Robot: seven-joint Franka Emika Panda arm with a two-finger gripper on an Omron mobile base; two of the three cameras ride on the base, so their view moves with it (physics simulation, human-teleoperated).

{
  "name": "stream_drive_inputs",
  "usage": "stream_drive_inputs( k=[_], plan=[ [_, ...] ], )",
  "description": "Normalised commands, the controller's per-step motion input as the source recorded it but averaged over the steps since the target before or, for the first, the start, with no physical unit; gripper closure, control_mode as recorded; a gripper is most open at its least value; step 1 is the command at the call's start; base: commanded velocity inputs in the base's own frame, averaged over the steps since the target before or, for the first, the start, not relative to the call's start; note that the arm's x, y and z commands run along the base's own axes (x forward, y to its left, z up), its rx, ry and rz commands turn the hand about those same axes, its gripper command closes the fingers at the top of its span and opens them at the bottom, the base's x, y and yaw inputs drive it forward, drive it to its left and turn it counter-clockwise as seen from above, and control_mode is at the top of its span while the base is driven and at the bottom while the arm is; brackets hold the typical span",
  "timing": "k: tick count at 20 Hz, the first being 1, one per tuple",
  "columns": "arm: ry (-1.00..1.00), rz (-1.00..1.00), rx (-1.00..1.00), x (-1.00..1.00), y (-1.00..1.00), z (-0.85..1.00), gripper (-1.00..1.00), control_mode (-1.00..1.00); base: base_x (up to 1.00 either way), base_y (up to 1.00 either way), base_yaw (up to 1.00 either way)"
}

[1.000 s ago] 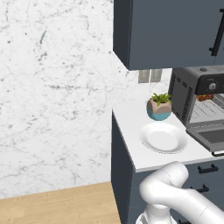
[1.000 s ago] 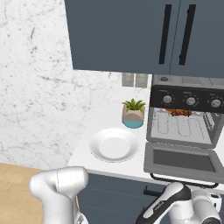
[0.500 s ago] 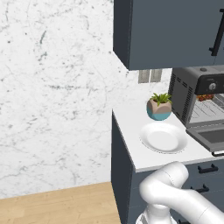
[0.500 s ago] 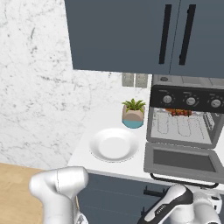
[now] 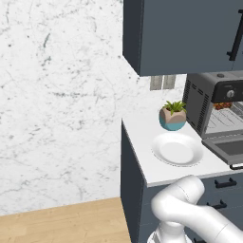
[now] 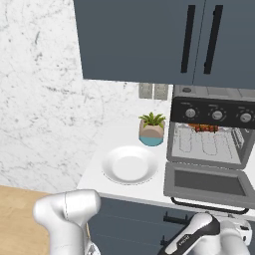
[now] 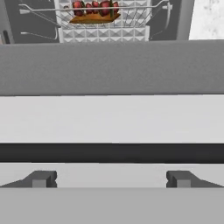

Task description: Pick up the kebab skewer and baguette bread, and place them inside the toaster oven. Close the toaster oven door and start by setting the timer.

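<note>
My hand point(image 7: 111, 179) is spread wide and holds nothing; its two tips rise at the bottom of the hand view, well apart, with the dark bar handle point(image 7: 111, 153) of the toaster oven door point(image 7: 111, 68) running crosswise just beyond them. I judge the hand is set low and in front of the dropped door so that it can come under the near edge and swing the panel up.

The toaster oven door point(image 6: 206, 183) lies open, folded down flat toward me, its handle on the near edge overhanging the surface point(image 6: 149, 191). Beyond it the toaster oven point(image 6: 211, 132) stands at the right end of the surface, cavity exposed, with three round knobs point(image 6: 217, 115) in a row above the opening.

On the wire rack point(image 7: 103, 19) at the far end of the cavity rest both food items: the kebab skewer point(image 7: 94, 7), dark red chunks in a row, and the baguette bread point(image 7: 94, 18), orange-golden, touching it on the near side. Both are inside, so loading appears done; closing the door and setting the timer remain.

To the left of the oven sits a white plate point(image 6: 129, 164), bare, and behind it a small potted plant point(image 6: 152, 130) in a teal and tan pot, just beside the oven's left wall.
</note>
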Motion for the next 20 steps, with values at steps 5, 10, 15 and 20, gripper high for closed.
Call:
stream_drive_inputs(
  k=[5,10,15,20],
  plan=[
    [0.0,0.0,0.0,0.14,0.0,0.1,-1.0,-1.0,0.0,0.0,0.0],
    [0.0,0.0,0.0,0.08,0.0,0.21,-1.0,-1.0,0.0,0.0,0.0],
    [-0.03,0.0,0.0,0.01,0.0,0.38,-1.0,-1.0,0.0,0.0,0.0],
    [0.0,0.0,0.0,0.07,0.0,0.41,-1.0,-1.0,0.0,0.0,0.0]
  ],
)
